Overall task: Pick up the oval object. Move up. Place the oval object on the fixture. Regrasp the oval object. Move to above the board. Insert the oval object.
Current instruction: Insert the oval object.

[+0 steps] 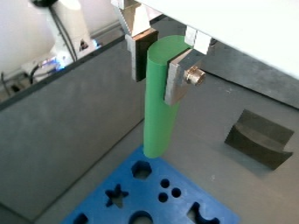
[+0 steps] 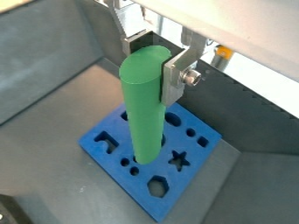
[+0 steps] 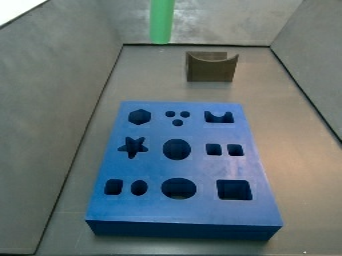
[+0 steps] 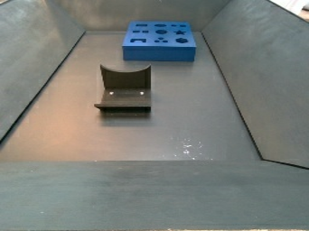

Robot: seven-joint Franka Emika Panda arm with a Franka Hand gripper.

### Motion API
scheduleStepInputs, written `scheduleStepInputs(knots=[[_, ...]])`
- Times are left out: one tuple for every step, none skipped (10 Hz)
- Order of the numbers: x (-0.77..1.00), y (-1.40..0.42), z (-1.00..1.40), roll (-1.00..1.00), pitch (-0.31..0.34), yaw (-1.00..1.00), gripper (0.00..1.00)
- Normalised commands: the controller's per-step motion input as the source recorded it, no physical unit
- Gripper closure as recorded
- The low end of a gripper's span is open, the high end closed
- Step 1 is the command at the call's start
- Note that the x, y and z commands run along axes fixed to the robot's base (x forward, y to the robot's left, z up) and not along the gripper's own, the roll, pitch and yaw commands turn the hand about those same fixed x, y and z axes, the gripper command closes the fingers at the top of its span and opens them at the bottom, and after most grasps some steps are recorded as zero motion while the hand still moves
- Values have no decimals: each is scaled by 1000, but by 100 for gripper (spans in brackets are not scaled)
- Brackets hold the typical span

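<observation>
Seemingly upright oval object (image 2: 143, 105) in gripper (image 2: 162, 66).

Gripper (image 1: 159, 59) up close in both wrist views, flat silver finger plates (image 2: 179, 70), dark pads, round brass-toned screw head, white housing above

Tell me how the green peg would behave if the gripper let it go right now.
The oval object, held upright by the gripper over the board, looks rigid, not floppy. Tall and narrow, it would probably topple. Its rounded sides suggest it could roll; the smooth plastic may slip.
</observation>
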Motion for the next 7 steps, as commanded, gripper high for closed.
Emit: scheduleStepInputs(knots=[[0, -6, -29, 0, -13, 0, 100], [31, -226, -169, -20, -81, 77, 100], [126, -411, -266, 0, -101, 137, 100], [151, -551, -320, 34, -106, 46, 100], [146, -603, -334, 71, -93, 0, 100], [143, -614, -360, 76, -87, -71, 100], [123, -660, -397, 109, -101, -106, 100]])
